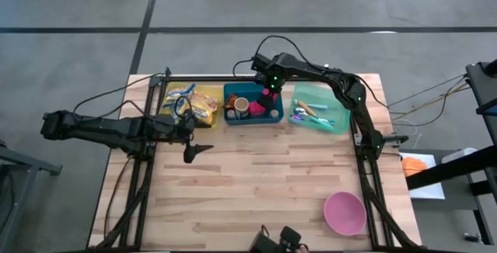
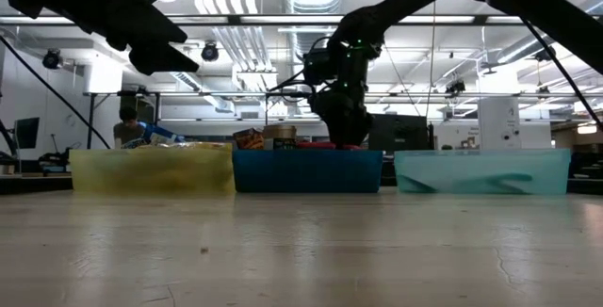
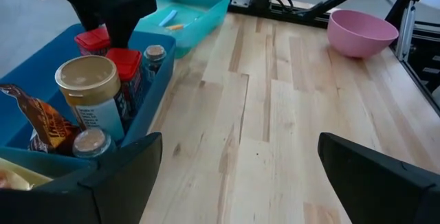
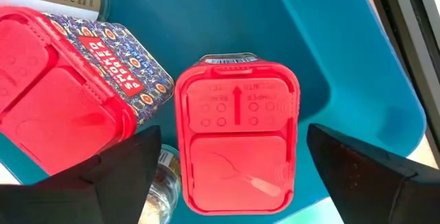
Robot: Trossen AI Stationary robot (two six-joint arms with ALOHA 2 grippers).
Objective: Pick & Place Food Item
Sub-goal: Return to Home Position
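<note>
The right hand [image 1: 268,91] is hanging over the blue bin [image 2: 306,170], the middle one of three bins lined up along the far edge of the tabletop [image 1: 256,183]. Its fingers [image 4: 117,176] are standing wide apart, released and grasping nothing, with one on each side of the red seasoning can [image 4: 237,148]. They are not touching it.

That can is standing upright inside the blue bin, at the end nearer the green bin [image 2: 480,170], with its red flip lid facing up. Just beside it, a second red-lidded can [image 4: 62,80] is showing its printed side. A jar with a tan lid [image 3: 86,80], a brown packet [image 3: 41,124] and a small glass jar [image 3: 89,141] are sitting in the same bin, toward its other end.

The green bin is holding a few light-coloured utensils [image 1: 311,113]. The yellow bin [image 2: 151,170], on the other side of the blue one, is holding yellow packets [image 1: 203,104]. A pink bowl [image 1: 344,213] is resting well apart from the bins, near the front right corner of the tabletop.

The left hand [image 1: 196,151] is hovering above bare wood in front of the yellow bin. In the low view it is sitting high above the surface. Its fingers [image 3: 117,176] are spread wide, with nothing between them.
</note>
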